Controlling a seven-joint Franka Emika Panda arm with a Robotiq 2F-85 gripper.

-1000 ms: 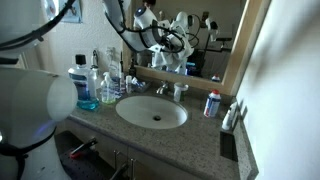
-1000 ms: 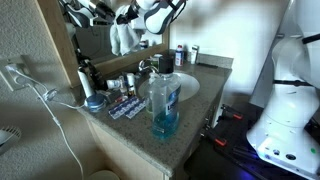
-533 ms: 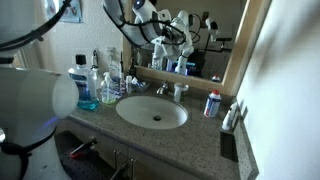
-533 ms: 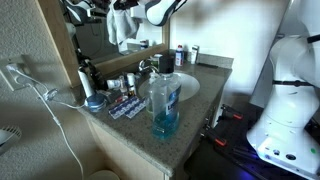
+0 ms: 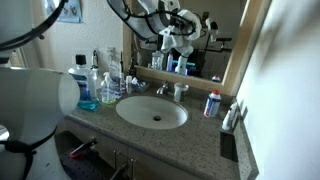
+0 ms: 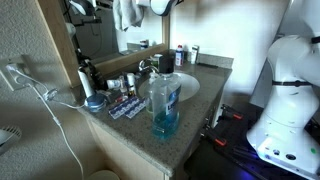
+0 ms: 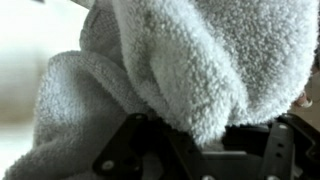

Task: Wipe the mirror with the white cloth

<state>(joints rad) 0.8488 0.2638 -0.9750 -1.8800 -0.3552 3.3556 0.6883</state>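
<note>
My gripper [image 5: 163,20] is closed on the white cloth [image 5: 168,38] and holds it against the upper part of the wall mirror [image 5: 215,40]. In an exterior view the cloth [image 6: 126,12] hangs at the top edge of the picture, in front of the mirror [image 6: 100,35]. In the wrist view the fluffy white cloth [image 7: 190,60] fills nearly the whole picture and covers the fingertips; only the dark jaw bases show below it.
Below the mirror is a granite counter [image 5: 200,125] with a white sink [image 5: 150,111], a faucet [image 5: 160,90], a blue mouthwash bottle [image 5: 85,85] and several small bottles. A large mouthwash bottle [image 6: 164,100] stands close to the camera. A white wall is beside the mirror.
My gripper and the cloth have moved up the mirror, from about mid height to near its top.
</note>
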